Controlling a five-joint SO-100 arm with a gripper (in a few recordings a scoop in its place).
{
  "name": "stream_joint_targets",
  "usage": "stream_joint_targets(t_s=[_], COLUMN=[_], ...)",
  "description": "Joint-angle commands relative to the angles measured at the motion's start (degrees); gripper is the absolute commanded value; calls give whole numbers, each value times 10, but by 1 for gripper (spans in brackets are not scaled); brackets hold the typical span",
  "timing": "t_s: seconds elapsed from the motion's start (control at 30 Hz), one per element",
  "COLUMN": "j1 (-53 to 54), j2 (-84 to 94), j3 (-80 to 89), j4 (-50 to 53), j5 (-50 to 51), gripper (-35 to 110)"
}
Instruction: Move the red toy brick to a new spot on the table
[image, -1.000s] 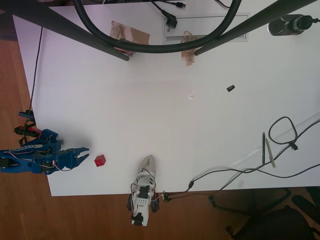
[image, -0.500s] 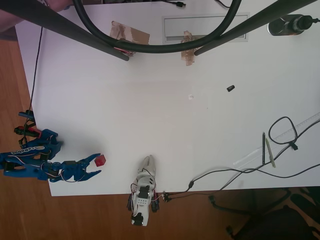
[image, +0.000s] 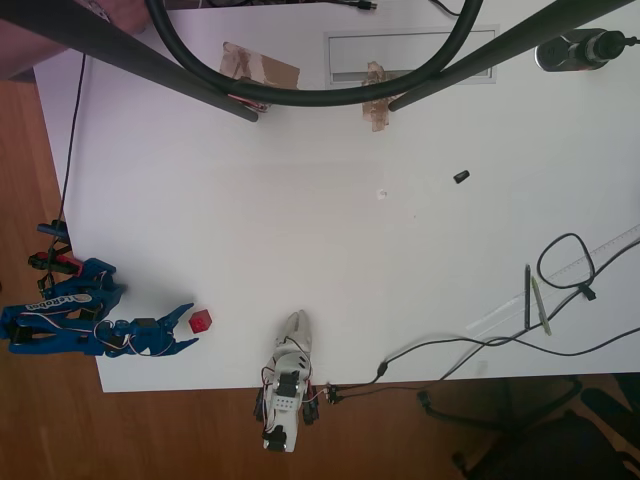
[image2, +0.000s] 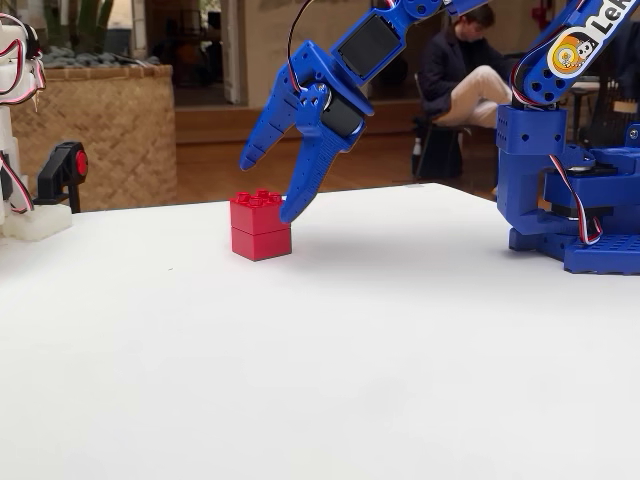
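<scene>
Red toy brick (image: 200, 321) lies near the bench's (image: 300, 220) lower-left corner in the overhead view, just beside the spread blue end effector (image: 186, 327). Fixed view: brick (image2: 260, 227) on bench (image2: 320, 360); end effector (image2: 270, 185) wide, one fingertip (image2: 291, 211) near it.

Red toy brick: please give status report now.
End effector open, fingers close to the red toy brick. Brick resting on the table, not gripped. Nothing in the way nearby.

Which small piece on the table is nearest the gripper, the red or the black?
The red brick, right at the blue gripper by the table's near-left corner in the overhead view. The black piece lies far off across the table.
</scene>
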Motion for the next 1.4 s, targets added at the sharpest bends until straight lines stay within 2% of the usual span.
stream_joint_targets(t_s=[0.0,0.27,0.47,0.63,0.9,1.23,1.37], j1=[3,-4,4,1,-73,-164,-180], j2=[-12,-92,-134,-125,-122,-241,-310], j3=[10,1,-25,-59,-192,-354,-455], j4=[-46,-100,-110,-74,18,33,73], j5=[-3,31,37,56,130,209,250], gripper=[38,33,16,5,4,4,3])
